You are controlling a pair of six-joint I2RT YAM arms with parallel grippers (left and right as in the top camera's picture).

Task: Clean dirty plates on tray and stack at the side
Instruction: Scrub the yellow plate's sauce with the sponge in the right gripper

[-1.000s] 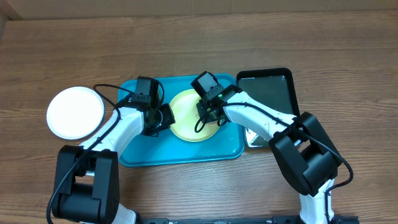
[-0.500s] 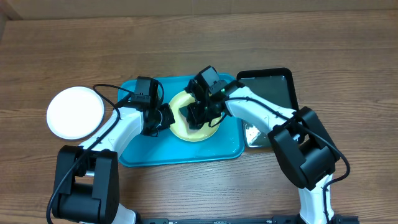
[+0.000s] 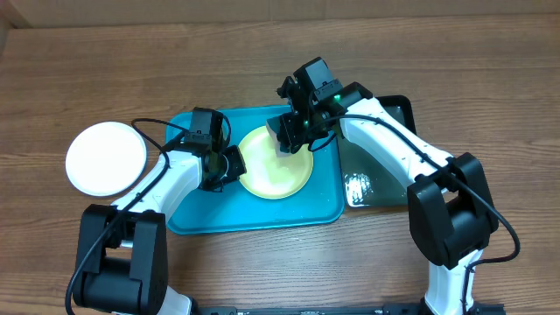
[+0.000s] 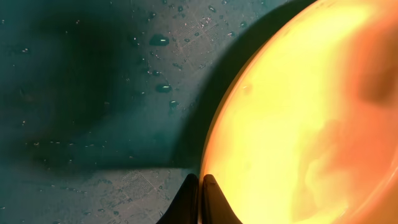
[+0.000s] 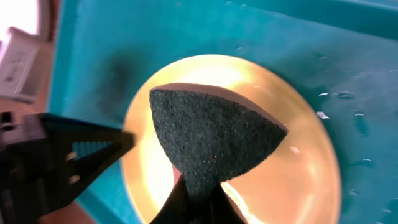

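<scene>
- Left of tray [image 3: 262,214]: white plate [image 3: 106,158], seemingly done.
- On tray: yellow plate [image 3: 276,173] mid-scrub; right gripper [image 3: 292,138] pinching sponge [image 5: 211,140], left gripper [image 3: 233,164] pressed together at rim.
- Stacking pending.

Left arm [image 3: 166,184]: reaches in from the lower left, forearm angled up and to the right, wrist turned so the gripper points sideways. Left gripper [image 3: 234,164] is closed, fingertips [image 4: 189,193] pressed together right at the yellow plate [image 3: 276,171] rim; can't tell whether the rim is pinched between them.

Right arm [image 3: 394,149]: base at lower right, elbow bent, forearm stretched up and to the left, wrist pitched down. Right gripper [image 3: 293,140] points downward, jaws clamped on a dark sponge [image 5: 208,140] that sticks out past the tips.

The two grippers are near each other, not touching.
</scene>
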